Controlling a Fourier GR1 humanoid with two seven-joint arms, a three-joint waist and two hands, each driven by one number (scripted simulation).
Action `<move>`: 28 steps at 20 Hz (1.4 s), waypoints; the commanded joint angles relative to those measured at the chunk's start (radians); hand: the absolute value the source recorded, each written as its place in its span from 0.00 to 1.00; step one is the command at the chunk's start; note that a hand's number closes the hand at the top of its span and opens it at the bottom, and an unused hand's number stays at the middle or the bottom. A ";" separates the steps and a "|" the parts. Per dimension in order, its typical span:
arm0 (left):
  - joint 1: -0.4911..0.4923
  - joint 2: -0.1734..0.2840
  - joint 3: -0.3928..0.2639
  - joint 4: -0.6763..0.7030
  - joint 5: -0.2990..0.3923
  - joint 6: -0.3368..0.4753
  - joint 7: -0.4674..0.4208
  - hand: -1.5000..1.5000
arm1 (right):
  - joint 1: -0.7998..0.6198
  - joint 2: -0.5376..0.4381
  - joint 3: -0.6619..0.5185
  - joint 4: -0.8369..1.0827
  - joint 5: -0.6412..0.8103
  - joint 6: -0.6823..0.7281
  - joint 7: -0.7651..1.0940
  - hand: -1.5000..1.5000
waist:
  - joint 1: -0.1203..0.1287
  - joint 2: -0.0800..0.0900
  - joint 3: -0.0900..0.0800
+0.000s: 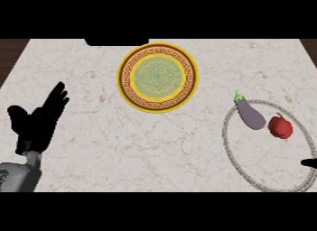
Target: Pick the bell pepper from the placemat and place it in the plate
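I have the marble counter [121,149] spread below me, and on its right side the round placemat [235,159], a grey ring taller than wide in this view; the plate [187,76], gold-rimmed with a green centre, sits well apart from it, up and to the left. Inside the ring's upper part lie two things: a purple eggplant [251,115], long axis slanting from upper left to lower right, and just beside it on the right the red bell pepper [280,127] — squat, stem up, near the eggplant though I can't tell whether they touch.

My right hand [315,163] is plainly the nearer one; only dark tips show at the right edge, one above the pepper's level and one below, so the pepper lies to its left, roughly between them; the spread looks wide and it holds nothing. I judge the reach goes leftward, keeping clear of the eggplant.

My left hand [39,118] rests at the far left, fingers straight and up, empty.
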State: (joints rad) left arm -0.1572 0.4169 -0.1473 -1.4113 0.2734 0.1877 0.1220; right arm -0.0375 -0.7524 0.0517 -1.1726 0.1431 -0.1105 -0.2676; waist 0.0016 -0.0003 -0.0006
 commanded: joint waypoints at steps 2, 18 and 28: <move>-0.044 -0.029 0.015 0.110 -0.033 -0.018 -0.049 0.50 | -0.067 -0.019 0.069 -0.015 0.138 0.008 0.176 0.00 | -0.002 0.003 0.000; -0.023 -0.096 0.096 0.069 -0.095 -0.087 -0.017 0.50 | -0.182 0.099 0.064 0.118 0.370 0.190 0.307 0.00 | 0.000 0.001 0.001; -0.026 -0.117 0.139 0.040 -0.138 -0.128 0.021 0.50 | -0.327 0.173 0.029 0.309 0.529 0.190 0.302 0.00 | 0.004 0.001 0.001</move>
State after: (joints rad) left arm -0.1761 0.2954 -0.0382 -1.3772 0.1382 0.0962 0.1388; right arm -0.3094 -0.6005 0.0911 -0.9466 0.6120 0.0739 0.0473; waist 0.0042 0.0007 0.0002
